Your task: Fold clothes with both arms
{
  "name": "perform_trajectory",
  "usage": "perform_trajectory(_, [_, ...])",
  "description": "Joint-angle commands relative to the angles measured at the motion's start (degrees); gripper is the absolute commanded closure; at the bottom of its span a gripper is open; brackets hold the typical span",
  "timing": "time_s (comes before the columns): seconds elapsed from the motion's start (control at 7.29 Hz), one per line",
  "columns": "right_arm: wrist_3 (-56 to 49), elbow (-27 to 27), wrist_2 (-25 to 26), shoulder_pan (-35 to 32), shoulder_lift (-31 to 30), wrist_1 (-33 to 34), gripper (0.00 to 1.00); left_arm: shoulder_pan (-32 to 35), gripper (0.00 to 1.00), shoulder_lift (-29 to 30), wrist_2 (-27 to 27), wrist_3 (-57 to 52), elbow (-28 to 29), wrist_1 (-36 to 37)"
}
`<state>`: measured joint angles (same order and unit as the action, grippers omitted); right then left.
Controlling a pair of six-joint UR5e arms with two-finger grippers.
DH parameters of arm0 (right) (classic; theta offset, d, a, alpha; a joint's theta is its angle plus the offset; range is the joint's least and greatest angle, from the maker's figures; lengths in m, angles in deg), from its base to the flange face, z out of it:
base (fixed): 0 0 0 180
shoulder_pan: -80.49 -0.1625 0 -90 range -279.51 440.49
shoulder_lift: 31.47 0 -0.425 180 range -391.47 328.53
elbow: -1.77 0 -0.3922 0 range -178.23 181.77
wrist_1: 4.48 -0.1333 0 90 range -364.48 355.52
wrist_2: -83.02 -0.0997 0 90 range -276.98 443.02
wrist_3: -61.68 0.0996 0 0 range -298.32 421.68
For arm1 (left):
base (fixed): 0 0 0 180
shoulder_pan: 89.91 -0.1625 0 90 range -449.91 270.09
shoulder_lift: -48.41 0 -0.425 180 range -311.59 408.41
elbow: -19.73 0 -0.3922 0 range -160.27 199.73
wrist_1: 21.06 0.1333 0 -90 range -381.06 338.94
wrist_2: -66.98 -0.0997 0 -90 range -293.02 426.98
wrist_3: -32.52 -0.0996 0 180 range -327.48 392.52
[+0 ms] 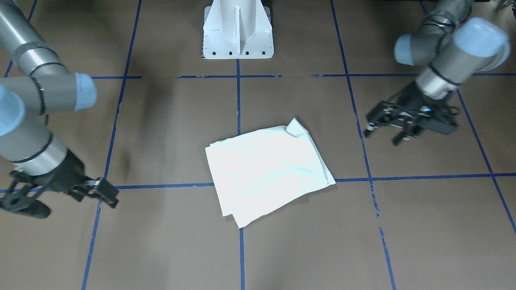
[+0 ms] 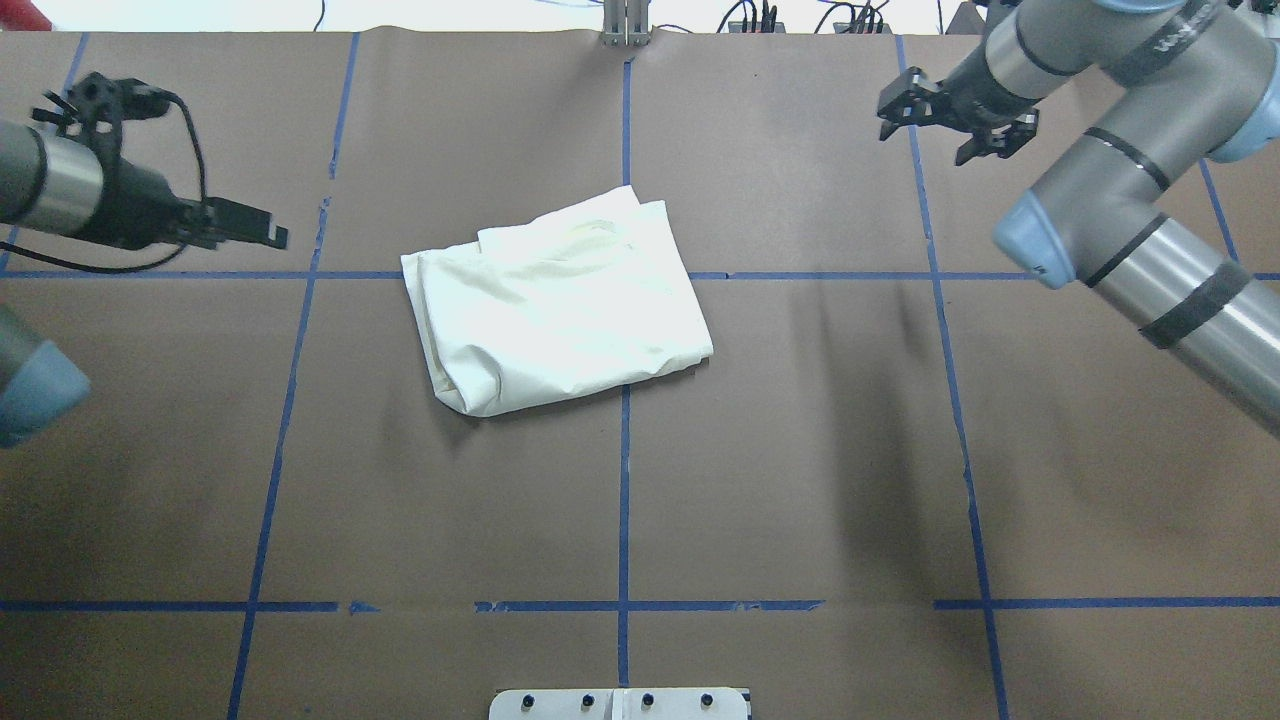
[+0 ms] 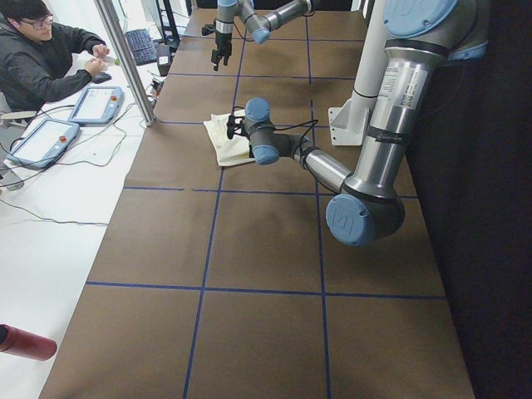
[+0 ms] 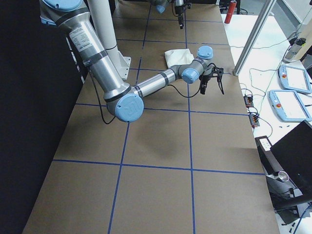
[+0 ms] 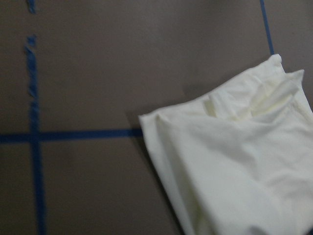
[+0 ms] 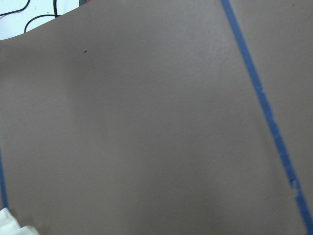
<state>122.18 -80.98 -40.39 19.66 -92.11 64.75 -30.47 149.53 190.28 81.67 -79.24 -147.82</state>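
The cream shirt lies folded into a rough rectangle at the table's middle, plain side up; its print is hidden. It also shows in the overhead view and the left wrist view, and a corner shows in the right wrist view. My left gripper is open and empty, above the table, apart from the shirt on my left. My right gripper is open and empty, out towards the table's far edge on my right, well away from the shirt.
Blue tape lines grid the brown table cover. The white pedestal base stands at the robot's edge. An operator sits at a side desk with tablets beyond a metal post. A red bottle lies off the table.
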Motion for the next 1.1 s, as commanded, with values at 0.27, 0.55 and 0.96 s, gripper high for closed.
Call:
perform_trajectory(0.27, [-38.8, 0.6, -8.9, -16.5, -17.4, 0.4, 0.0, 21.2, 0.0, -1.0, -0.7, -43.0, 3.7, 23.4])
perform_trajectory(0.55, [-56.2, 0.6, -11.4, -22.4, -23.0, 9.4, 0.0, 26.4, 0.0, -5.4, -0.3, -60.6, 5.1, 25.0])
perform_trajectory(0.96, [-63.4, -3.1, -14.4, -28.3, -28.2, 13.0, 0.0, 28.5, 0.0, -13.0, 3.0, -64.4, 6.9, 21.2])
